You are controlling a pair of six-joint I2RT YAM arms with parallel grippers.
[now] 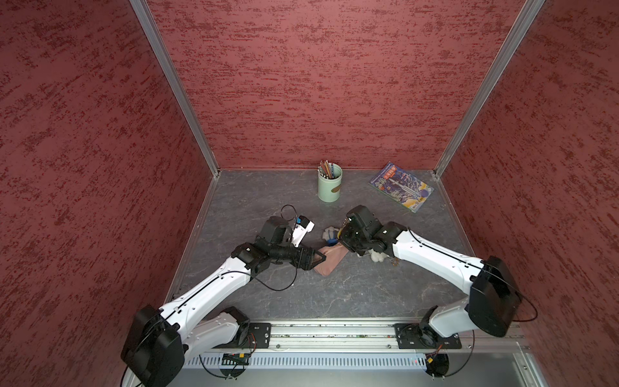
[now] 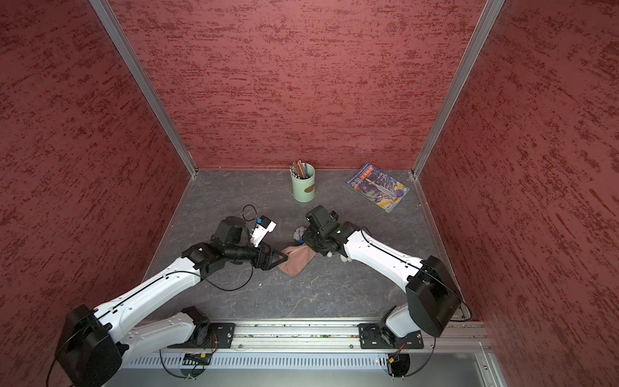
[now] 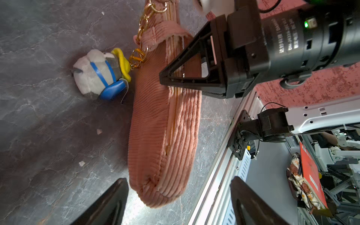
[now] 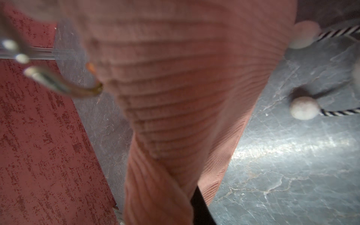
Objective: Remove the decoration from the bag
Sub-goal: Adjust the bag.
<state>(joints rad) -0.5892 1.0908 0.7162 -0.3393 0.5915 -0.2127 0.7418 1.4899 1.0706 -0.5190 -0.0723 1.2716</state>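
Observation:
The pink ribbed bag point(image 1: 333, 259) point(image 2: 298, 259) is held up over mid-table, and it runs lengthwise through the left wrist view point(image 3: 165, 126). A grey-and-white plush decoration point(image 3: 97, 74) with blue and yellow trim lies beside it point(image 1: 330, 233), hooked by a gold clasp point(image 3: 137, 57) to the bag's gold chain. My left gripper point(image 3: 178, 181) point(image 1: 316, 260) is open, and the bag's near end sits between its fingers point(image 3: 115, 196) without touching them. My right gripper point(image 3: 171, 85) point(image 4: 187, 204) is shut on the bag's top by the zipper, and pink fabric fills its wrist view.
White pom-poms on a striped cord point(image 4: 303, 108) point(image 1: 378, 256) lie under the right arm, by the bag. A green cup of pencils point(image 1: 330, 186) and a picture book point(image 1: 400, 187) stand at the back. Red walls close three sides. A metal rail point(image 1: 331, 331) runs along the front.

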